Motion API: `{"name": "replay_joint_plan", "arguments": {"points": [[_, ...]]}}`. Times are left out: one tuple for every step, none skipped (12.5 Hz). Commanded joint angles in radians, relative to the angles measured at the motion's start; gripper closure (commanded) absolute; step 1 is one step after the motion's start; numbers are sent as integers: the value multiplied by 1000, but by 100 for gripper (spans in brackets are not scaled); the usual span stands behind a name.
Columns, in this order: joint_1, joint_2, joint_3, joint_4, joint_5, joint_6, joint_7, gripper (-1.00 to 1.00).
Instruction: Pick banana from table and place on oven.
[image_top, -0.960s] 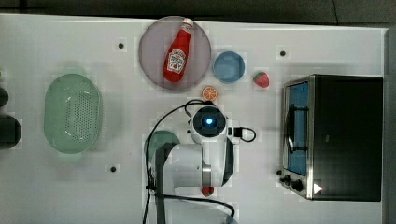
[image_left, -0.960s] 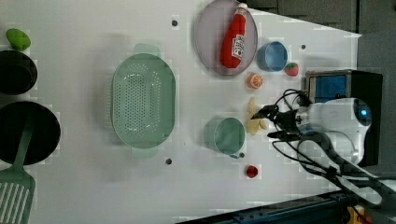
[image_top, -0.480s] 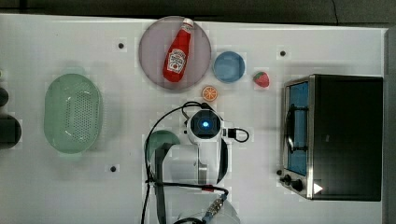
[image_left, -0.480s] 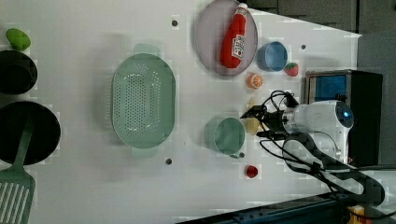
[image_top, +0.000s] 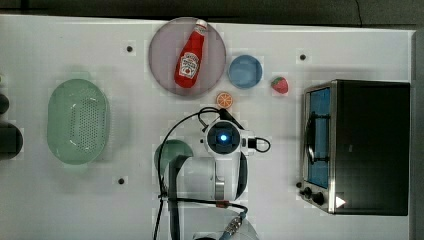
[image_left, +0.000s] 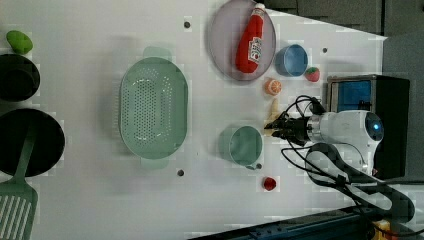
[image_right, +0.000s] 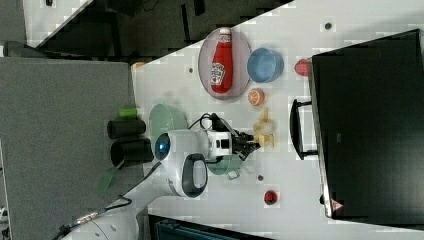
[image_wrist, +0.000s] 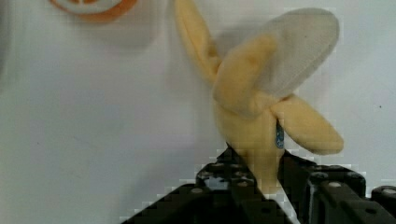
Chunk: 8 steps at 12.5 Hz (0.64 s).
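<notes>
The banana, a pale yellow plush fruit with peel flaps spread, lies on the white table just below the orange slice. In the wrist view my gripper is shut on the banana's lower end, one black finger on each side. The left view has the gripper at the banana, and the right view shows the gripper touching the banana. In the top view my arm's wrist covers the fruit. The oven stands at the top view's right with its black top bare.
A grey plate holding a ketchup bottle, a blue bowl, a strawberry and an orange slice lie beyond the arm. A green cup sits beside it, a green colander further off.
The arm's wrist has come down over the banana, and the open jaws have closed onto its lower end.
</notes>
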Motion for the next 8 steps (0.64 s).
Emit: {"name": "replay_joint_plan", "arguments": {"points": [[-9,-25,5,26,-14,1,33,47],[-9,-50,6,26,-14,-1,33,47],[-9,-89,6,25,-14,-6,33,47],[-9,-141,6,26,-14,-21,33,47],[-9,-205,6,30,-14,-61,33,47],[-9,-273,7,39,-14,-127,33,47],[-8,-342,7,54,-14,-209,33,47],[-8,-408,7,76,-14,-299,33,47]]}}
